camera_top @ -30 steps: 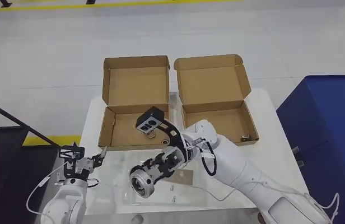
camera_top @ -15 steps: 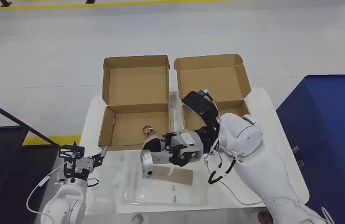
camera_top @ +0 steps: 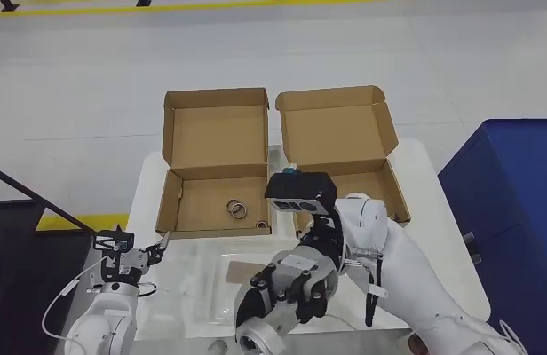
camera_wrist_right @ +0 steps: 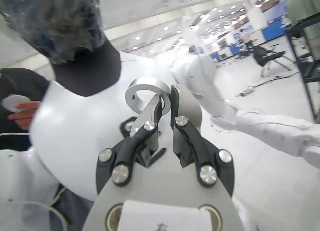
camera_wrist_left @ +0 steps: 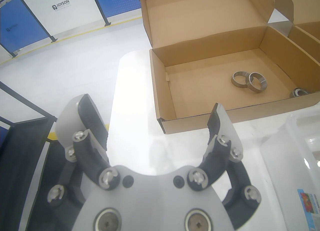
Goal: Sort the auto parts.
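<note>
White arms (camera_top: 407, 266); silver-screwed, seemingly rubber-padded end effector (camera_wrist_left: 151, 105).

Lower centre of the top view: the right arm covers most of the clear tray (camera_top: 213, 288), and the metal ring (camera_top: 256, 342) (pinched in the right gripper (camera_wrist_right: 165, 97)) reaches the bottom edge. In the left wrist view, a dark part (camera_wrist_left: 298, 91) sits half hidden behind the left box (camera_wrist_left: 212, 116) wall.

Silver metal ring (camera_wrist_right: 146, 94) pinched by its rim between fingers (camera_wrist_right: 175, 101), two steel rings (camera_wrist_left: 246, 80) touching in cardboard box (camera_wrist_left: 200, 86)
</note>
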